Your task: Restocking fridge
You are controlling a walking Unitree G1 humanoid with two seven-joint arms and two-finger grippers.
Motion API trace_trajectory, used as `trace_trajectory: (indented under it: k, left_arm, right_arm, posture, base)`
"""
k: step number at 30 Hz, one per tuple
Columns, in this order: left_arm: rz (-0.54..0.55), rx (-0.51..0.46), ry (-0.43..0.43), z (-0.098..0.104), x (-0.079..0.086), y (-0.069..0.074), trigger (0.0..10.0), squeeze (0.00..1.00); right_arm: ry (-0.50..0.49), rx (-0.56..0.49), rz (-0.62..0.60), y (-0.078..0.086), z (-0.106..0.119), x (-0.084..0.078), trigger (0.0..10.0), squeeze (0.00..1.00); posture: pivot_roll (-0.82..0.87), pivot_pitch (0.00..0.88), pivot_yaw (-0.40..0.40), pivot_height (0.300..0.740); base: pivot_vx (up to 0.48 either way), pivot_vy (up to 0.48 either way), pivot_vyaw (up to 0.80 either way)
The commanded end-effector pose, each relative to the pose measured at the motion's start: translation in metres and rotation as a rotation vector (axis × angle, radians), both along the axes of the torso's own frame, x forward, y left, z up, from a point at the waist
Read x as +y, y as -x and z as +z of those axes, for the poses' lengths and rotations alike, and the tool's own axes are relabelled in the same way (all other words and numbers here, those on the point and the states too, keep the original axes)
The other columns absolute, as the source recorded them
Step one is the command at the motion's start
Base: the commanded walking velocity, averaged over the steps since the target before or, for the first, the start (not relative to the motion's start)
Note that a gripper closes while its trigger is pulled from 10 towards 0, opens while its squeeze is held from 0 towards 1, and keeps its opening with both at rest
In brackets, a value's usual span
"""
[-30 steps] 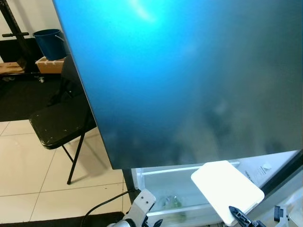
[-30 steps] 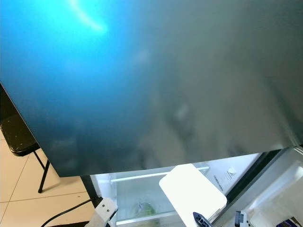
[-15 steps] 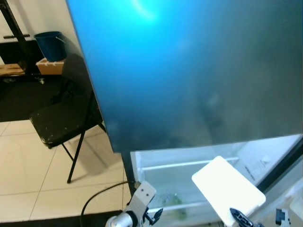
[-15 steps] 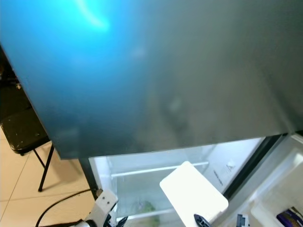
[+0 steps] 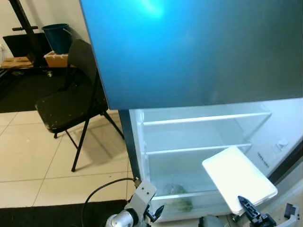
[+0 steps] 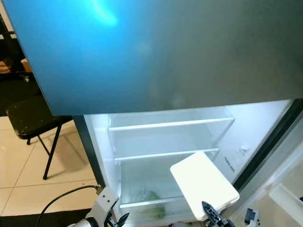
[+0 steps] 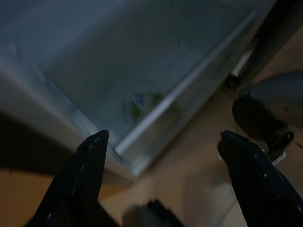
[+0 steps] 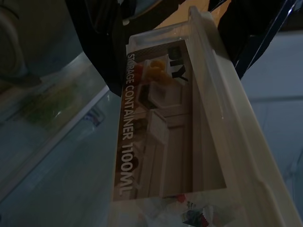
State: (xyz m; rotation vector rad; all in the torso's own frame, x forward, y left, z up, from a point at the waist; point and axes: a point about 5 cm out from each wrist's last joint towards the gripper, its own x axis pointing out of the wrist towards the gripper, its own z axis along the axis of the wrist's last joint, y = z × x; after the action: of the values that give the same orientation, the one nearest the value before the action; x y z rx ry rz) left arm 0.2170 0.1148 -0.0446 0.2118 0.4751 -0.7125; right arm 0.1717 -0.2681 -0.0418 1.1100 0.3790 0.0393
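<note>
the right gripper (image 5: 251, 215) clamped the white container (image 5: 238, 185) before the open fridge (image 5: 199, 156), its long axis angled up toward the shelves; the right wrist view read its label, "storage container 1100ml"; the left gripper (image 7: 161, 142) hung spread wide near greens (image 5: 179, 201).

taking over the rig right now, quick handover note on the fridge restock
Right gripper: shut on the white container, held up in front of the open fridge. The right wrist view shows its label, reading "storage container".
Left gripper: open, empty, low by the fridge's bottom left corner, pointing at the lower drawer.
Fridge: door open, two upper shelves look bare; some greens lie in the bottom drawer.
Done: container picked up and brought to the fridge.
Left: set the container on a shelf, release, withdraw, then close the door.
Nearby: a black chair on the floor to the left, and a cable hanging from the left arm.
</note>
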Motion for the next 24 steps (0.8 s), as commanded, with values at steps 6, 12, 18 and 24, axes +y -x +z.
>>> trace_trajectory:
  k: [6,12,18,24]
  left_arm:
    - [-0.049,-0.142,0.058,0.018,-0.023,-0.013,10.0,0.00]
    - [-0.046,-0.216,0.099,0.030,-0.034,-0.021,10.0,0.00]
    - [-0.018,-0.236,0.150,0.034,-0.038,-0.023,10.0,0.00]
    - [-0.010,-0.246,0.169,0.035,-0.041,-0.022,10.0,0.00]
  right_arm:
    - [0.038,-0.050,-0.019,-0.017,0.012,-0.007,10.0,0.00]
    - [0.030,-0.060,-0.049,-0.024,0.014,-0.007,10.0,0.00]
    - [0.021,-0.080,-0.134,-0.026,0.020,-0.018,10.0,0.00]
    - [-0.010,-0.126,-0.112,-0.028,0.023,-0.016,10.0,0.00]
  posture:
    - [-0.04,0.000,-0.043,0.600]
    - [-0.04,0.000,-0.039,0.575]
    - [-0.04,0.000,-0.033,0.552]
    - [-0.04,0.000,-0.033,0.528]
  base:
    - [0.000,0.000,0.00]
    - [0.000,0.000,0.00]
    - [0.000,0.000,0.00]
    - [0.000,0.000,0.00]
